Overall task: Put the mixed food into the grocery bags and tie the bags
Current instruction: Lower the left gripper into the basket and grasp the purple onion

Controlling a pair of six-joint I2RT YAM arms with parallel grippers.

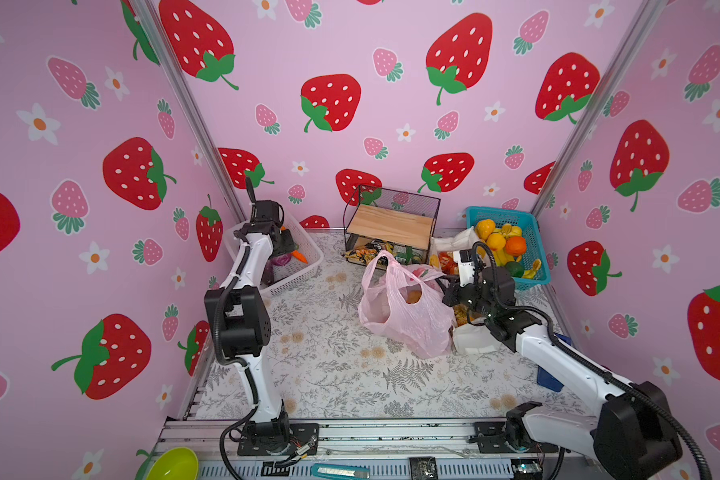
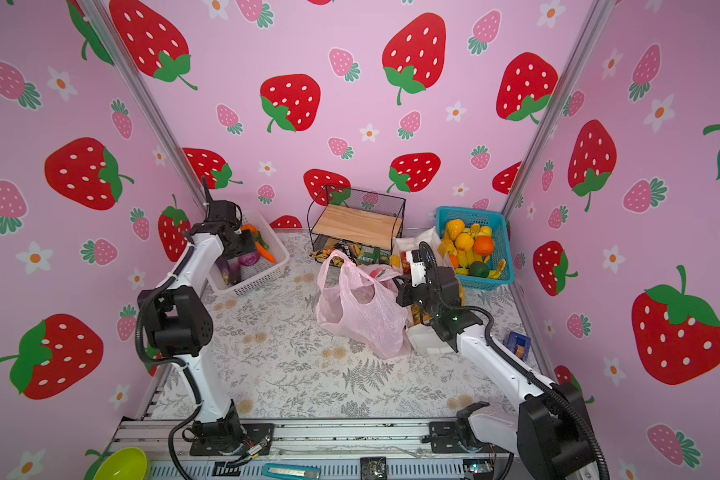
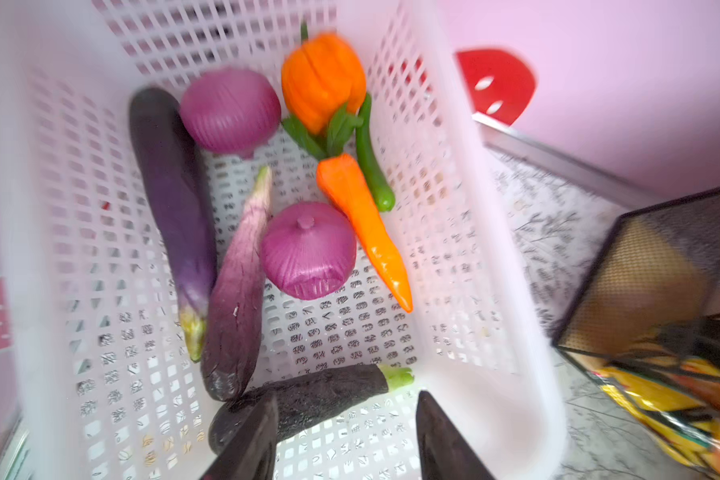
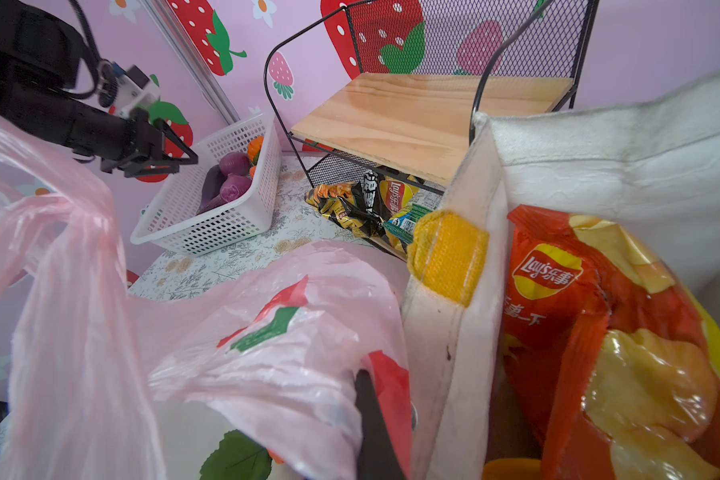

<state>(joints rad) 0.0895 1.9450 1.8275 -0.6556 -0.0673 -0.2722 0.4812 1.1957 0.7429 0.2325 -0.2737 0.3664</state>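
Observation:
The translucent pink bag (image 1: pixel 404 307) (image 2: pixel 358 307) stands mid-table with its mouth held up. My right gripper (image 1: pixel 445 286) (image 2: pixel 400 286) is shut on its rim; pink plastic drapes over one dark finger (image 4: pixel 368 407). Beside it the white canvas tote (image 1: pixel 470 340) (image 4: pixel 599 158) holds a red-orange snack packet (image 4: pixel 558 291). My left gripper (image 1: pixel 285 245) (image 3: pixel 348 395) hangs open well above the white basket (image 3: pixel 433 124), with a dark eggplant (image 3: pixel 316 399) at its near end. Further in lie a carrot (image 3: pixel 362 224), purple onions (image 3: pixel 308 249), long eggplants (image 3: pixel 171 199) and an orange pepper (image 3: pixel 321 79).
A wire shelf with a wooden board (image 1: pixel 391 224) stands at the back, with yellow snack packets (image 1: pixel 371 253) under it. A blue basket of fruit (image 1: pixel 512 245) fills the back right corner. A green bowl (image 1: pixel 171 465) and a teal cutter (image 1: pixel 337 471) lie on the front rail.

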